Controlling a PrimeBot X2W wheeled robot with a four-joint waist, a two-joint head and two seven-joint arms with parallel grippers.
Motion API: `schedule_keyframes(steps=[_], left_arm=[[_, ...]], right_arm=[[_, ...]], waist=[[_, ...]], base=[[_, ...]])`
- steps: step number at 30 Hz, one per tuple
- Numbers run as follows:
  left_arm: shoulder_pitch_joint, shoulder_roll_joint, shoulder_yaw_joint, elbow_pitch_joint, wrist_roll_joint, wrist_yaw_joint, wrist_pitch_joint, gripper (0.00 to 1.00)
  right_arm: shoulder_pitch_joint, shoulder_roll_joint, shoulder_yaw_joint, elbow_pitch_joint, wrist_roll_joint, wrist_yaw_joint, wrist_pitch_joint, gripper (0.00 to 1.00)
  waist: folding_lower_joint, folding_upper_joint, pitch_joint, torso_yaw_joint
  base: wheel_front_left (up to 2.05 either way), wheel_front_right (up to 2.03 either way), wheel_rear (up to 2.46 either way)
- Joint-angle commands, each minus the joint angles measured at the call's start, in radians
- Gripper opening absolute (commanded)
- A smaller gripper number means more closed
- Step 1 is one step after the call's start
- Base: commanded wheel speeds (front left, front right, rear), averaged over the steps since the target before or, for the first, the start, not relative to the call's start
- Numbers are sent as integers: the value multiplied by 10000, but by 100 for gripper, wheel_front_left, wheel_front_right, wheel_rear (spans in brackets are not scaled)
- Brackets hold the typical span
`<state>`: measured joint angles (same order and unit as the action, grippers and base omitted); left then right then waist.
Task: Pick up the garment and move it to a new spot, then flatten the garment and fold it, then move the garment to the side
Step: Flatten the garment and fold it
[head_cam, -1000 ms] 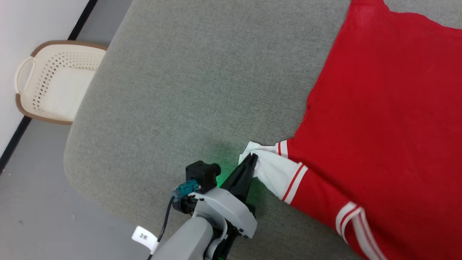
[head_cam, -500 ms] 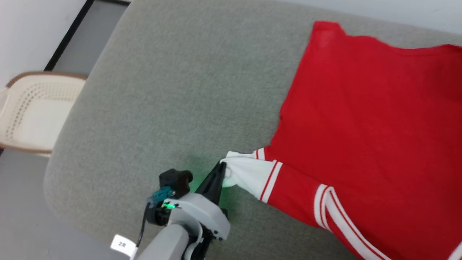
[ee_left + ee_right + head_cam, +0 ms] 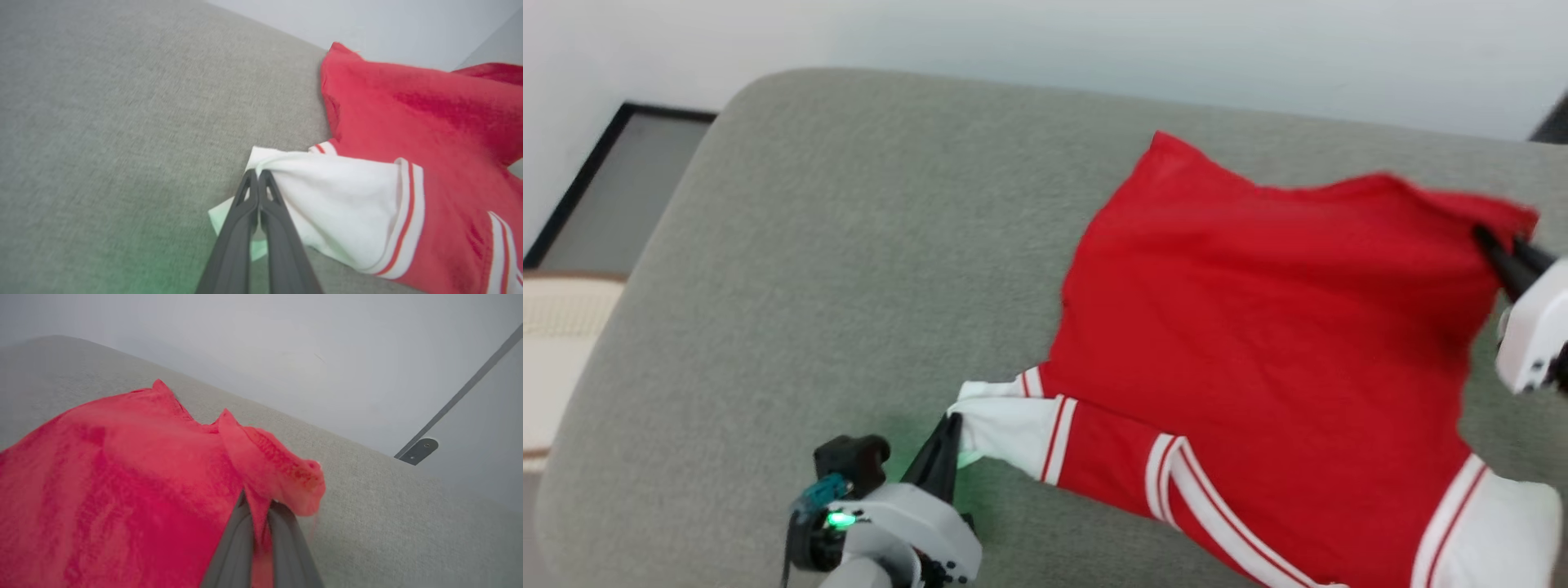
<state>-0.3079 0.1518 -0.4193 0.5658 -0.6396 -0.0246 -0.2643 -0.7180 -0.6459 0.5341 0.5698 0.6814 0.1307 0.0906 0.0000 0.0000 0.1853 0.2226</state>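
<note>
You've got both pincers on the garment (image 3: pixel 1258 327) right now. Your left gripper (image 3: pixel 949 420) sits low at the near side of the grey cushioned surface (image 3: pixel 849 245), its two dark fingers pressed tight together. In the left wrist view the left gripper (image 3: pixel 257 174) has the bunched edge of the white sleeve (image 3: pixel 335 196) nipped right at the tips. A green glow spills onto the grey fabric just beside that arm.

Over on the right, your right gripper (image 3: pixel 1496 243) comes in from the edge of the head view, clamped on a red corner of the hem, and that corner is lifted clear of the cushion. From the right wrist view the right gripper (image 3: pixel 256 512) is closed, with red cloth (image 3: pixel 122 477) running down between the fingers and flopping over their tips.

The shirt itself is spread between the two grips across the right half of the cushion. Its red body shows no print on the upper side, the striped trim is near you, and a second white sleeve (image 3: pixel 1503 531) lies at the lower right.

As for containers, there's one: a cream basket (image 3: pixel 556 359) with a brown rim at the far left edge, off the cushion. It's cut off and blurred, so you can't tell what's in it
</note>
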Motion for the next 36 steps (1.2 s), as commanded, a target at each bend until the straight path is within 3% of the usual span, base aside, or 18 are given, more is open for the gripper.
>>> schedule_keyframes(steps=[1,10,20,29,34,35,36], left_arm=[[253,90,110,-72,58,87,5,0],[790,245,318,-328,46,164,5,0],[1066,415,295,-462,-16,162,52,0],[1243,584,113,-495,43,88,165,0],[1390,634,71,-469,-34,40,158,0],[1438,648,58,-449,-50,21,161,0],[1482,666,49,-428,-57,11,165,0]], right_arm=[[687,106,-142,-296,105,-1,-214,0],[3315,490,-1146,-1548,168,-1,-88,0],[6511,1244,-2785,-2757,-221,-1,1203,0],[7698,2234,-3995,-3112,-1005,-1,2081,0],[7702,2521,-4041,-2653,-1190,-1,2596,1],[7659,2534,-4022,-2481,-1223,-4,2762,36],[7572,2527,-3925,-2386,-1254,-7,2884,88]], waist=[[0,0,-602,-701],[0,0,-975,-1224],[0,0,-1260,-1538],[0,0,-1440,-1727],[0,0,-1608,-1800],[0,0,-1654,-1812],[0,0,-1693,-1826]], base=[[0,0,0],[0,0,0],[0,0,0],[0,0,0],[0,0,0],[0,0,0],[0,0,0]])
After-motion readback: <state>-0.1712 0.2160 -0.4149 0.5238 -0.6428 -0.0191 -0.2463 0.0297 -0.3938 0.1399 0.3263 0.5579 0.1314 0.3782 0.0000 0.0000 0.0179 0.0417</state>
